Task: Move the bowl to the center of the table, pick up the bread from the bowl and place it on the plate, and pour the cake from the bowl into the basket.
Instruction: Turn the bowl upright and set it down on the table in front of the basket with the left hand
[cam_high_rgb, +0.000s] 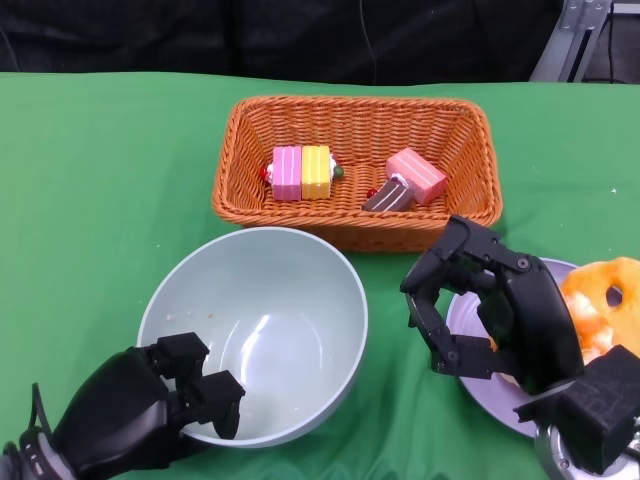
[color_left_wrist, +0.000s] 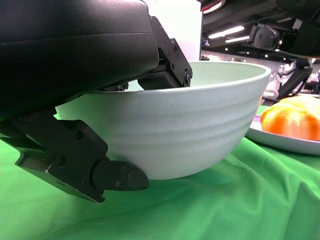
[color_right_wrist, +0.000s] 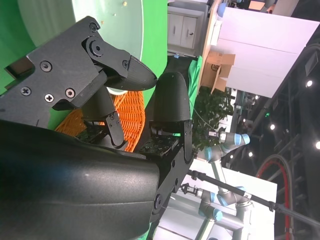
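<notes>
A green cloth covers the table (cam_high_rgb: 100, 180). At its middle, nearest the robot, sits a pale green bowl (cam_high_rgb: 270, 320), tilted to the left and empty apart from a few crumbs on its inner wall. The left hand (cam_high_rgb: 150, 405) grips the bowl's near rim at the lower left: fingers (cam_high_rgb: 205, 385) hook over the edge into the bowl, and the left wrist view shows another black finger (color_left_wrist: 115, 175) pressed against the outside wall near the base, so the rim is pinched between them. Just beyond the bowl stands an orange wicker basket (cam_high_rgb: 350, 215), rectangular, holding four toy cake slices: a pink and a yellow one towards its left and a pink and a brown one (cam_high_rgb: 408, 180) towards its right, the two pairs lying apart. To the right of the bowl, near the table's edge, is a light purple plate (cam_high_rgb: 470, 325) with an orange bread (cam_high_rgb: 600, 305) resting on its right part. The right hand (cam_high_rgb: 490, 305) hovers over the plate's left side, beside the bread and not touching it; its fingers (color_right_wrist: 172, 97) are shut together, holding nothing. The right wrist view shows the bowl's rim and a patch of basket weave past those fingers.
</notes>
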